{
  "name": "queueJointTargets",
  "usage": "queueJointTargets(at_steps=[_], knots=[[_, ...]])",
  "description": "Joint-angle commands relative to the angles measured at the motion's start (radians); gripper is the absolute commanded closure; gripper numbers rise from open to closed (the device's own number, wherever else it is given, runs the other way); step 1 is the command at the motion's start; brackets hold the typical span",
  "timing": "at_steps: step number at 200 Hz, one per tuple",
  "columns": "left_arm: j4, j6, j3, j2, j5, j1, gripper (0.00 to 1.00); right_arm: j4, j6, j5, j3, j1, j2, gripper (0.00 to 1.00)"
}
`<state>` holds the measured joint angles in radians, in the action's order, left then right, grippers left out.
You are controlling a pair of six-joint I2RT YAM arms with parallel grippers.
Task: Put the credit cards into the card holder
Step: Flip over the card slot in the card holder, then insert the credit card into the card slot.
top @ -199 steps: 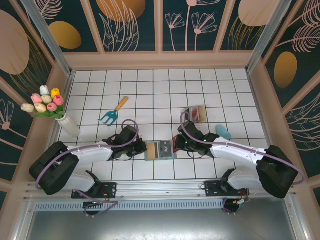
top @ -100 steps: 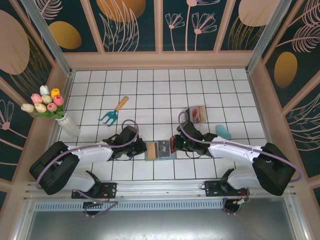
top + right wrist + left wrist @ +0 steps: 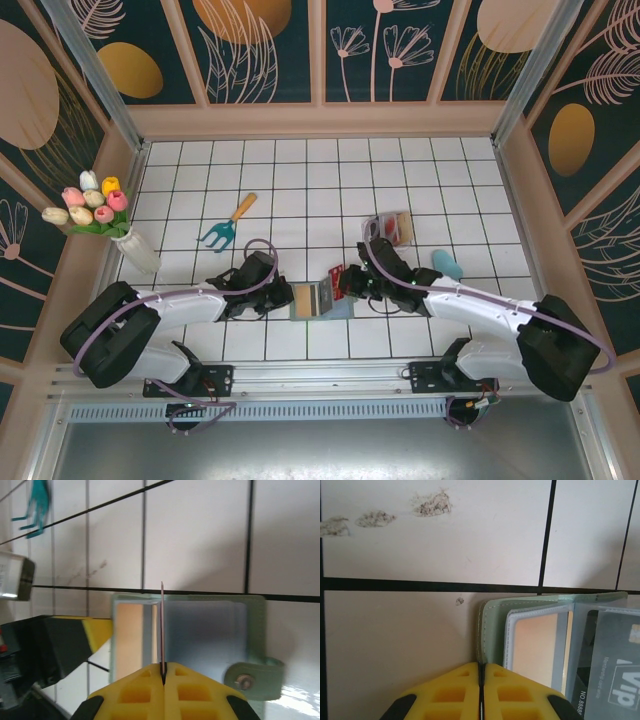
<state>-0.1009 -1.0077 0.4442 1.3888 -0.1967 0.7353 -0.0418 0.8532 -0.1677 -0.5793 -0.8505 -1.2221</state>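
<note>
The sage-green card holder point(image 3: 318, 299) lies open on the tiles between the two arms. My left gripper point(image 3: 287, 298) is shut on its left edge, the yellow fingers point(image 3: 455, 690) pinching the green cover point(image 3: 492, 625). A tan card point(image 3: 535, 645) sits in the left grey pocket and a dark card point(image 3: 615, 680) stands tilted up in a raised leaf. My right gripper point(image 3: 346, 284) is shut on a red card point(image 3: 335, 272). In the right wrist view that card point(image 3: 162, 625) stands edge-on over the holder point(image 3: 210, 625), near its fold. The snap tab point(image 3: 250, 677) sticks out on the right.
A clear tray point(image 3: 396, 228) holding more cards stands behind the right arm. A teal hand fork point(image 3: 225, 228) lies at the left middle, a light blue object point(image 3: 447, 263) at the right. A vase of tulips point(image 3: 130, 245) stands by the left wall.
My right gripper has moved left and slightly away, bringing the red card up on edge over the open card holder. The left gripper has stayed clamped on the holder's left edge.
</note>
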Motion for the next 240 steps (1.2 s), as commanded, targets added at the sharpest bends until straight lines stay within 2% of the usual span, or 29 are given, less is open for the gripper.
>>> queueJointTargets(at_steps=[1, 22, 44, 69, 93, 119, 129, 194, 240], knots=[[-0.017, -0.016, -0.014, -0.001, 0.023, 0.006, 0.92, 0.134, 0.031, -0.089, -0.029, -0.004, -0.072, 0.96], [-0.023, -0.028, -0.024, -0.011, 0.033, 0.006, 0.92, 0.19, 0.039, -0.118, -0.05, -0.022, -0.156, 0.96], [-0.02, -0.038, -0.035, -0.03, 0.047, 0.007, 0.91, 0.175, 0.039, -0.097, -0.076, -0.034, -0.22, 0.96], [0.017, -0.055, -0.053, -0.086, 0.095, 0.006, 0.87, 0.155, 0.059, -0.034, -0.052, -0.035, -0.204, 0.98], [0.034, -0.065, -0.08, -0.159, 0.129, 0.006, 0.77, 0.162, 0.051, -0.034, -0.007, -0.017, -0.134, 0.97], [-0.032, -0.051, -0.104, -0.198, 0.098, 0.006, 0.58, 0.227, 0.05, -0.075, 0.05, 0.001, -0.083, 0.97], [-0.049, -0.043, -0.101, -0.189, 0.08, 0.006, 0.55, 0.258, 0.062, -0.088, 0.068, 0.001, -0.08, 0.97], [-0.106, -0.025, -0.078, -0.081, 0.009, 0.006, 0.55, 0.412, 0.076, -0.137, 0.115, -0.009, -0.163, 0.97], [-0.114, -0.023, -0.07, -0.026, -0.006, 0.008, 0.65, 0.418, 0.078, -0.106, 0.111, -0.033, -0.238, 0.98]])
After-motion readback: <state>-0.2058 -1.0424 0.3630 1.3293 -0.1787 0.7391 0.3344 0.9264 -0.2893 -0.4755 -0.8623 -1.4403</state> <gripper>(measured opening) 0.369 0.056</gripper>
